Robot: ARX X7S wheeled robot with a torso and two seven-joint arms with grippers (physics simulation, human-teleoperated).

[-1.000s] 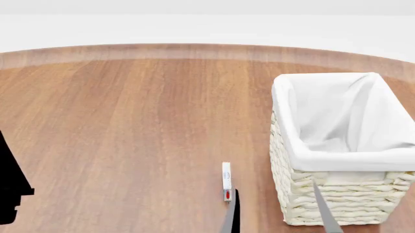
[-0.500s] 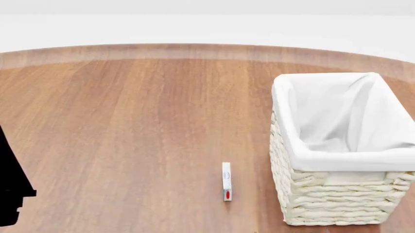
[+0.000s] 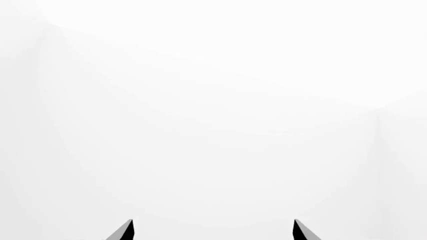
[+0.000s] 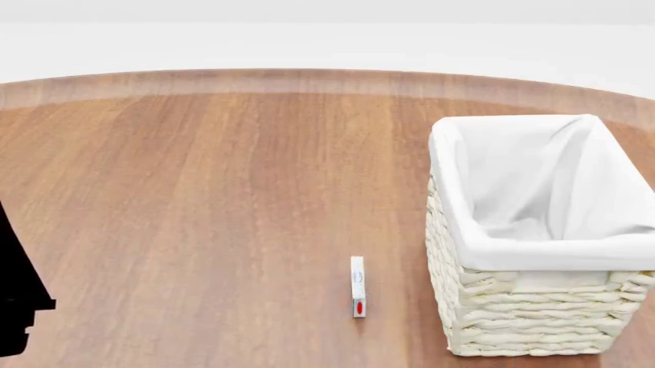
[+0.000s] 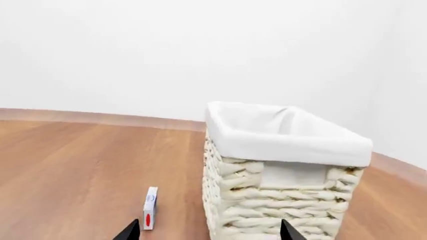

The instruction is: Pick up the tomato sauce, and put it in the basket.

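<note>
Bit stuck here: I can't spot the tomato sauce anywhere. It's not on the bench (image 4: 205, 215) in the head view and neither wrist camera catches it, so I can't say which way it lies from my jaws, how its long axis runs, or which arm is nearer.

What I do see is the basket (image 4: 542, 310) at the lower right of the head view, showing only white lining inside. A thin white box with a red spot (image 4: 357, 286) stands just to its left in the frame.

Both sets of jaws are spread apart and holding nothing. The left jaws face a blank white wall, and the right jaws face the basket. My left arm (image 4: 18, 307) sits at the far left edge.

I reckon I have to look around first.
</note>
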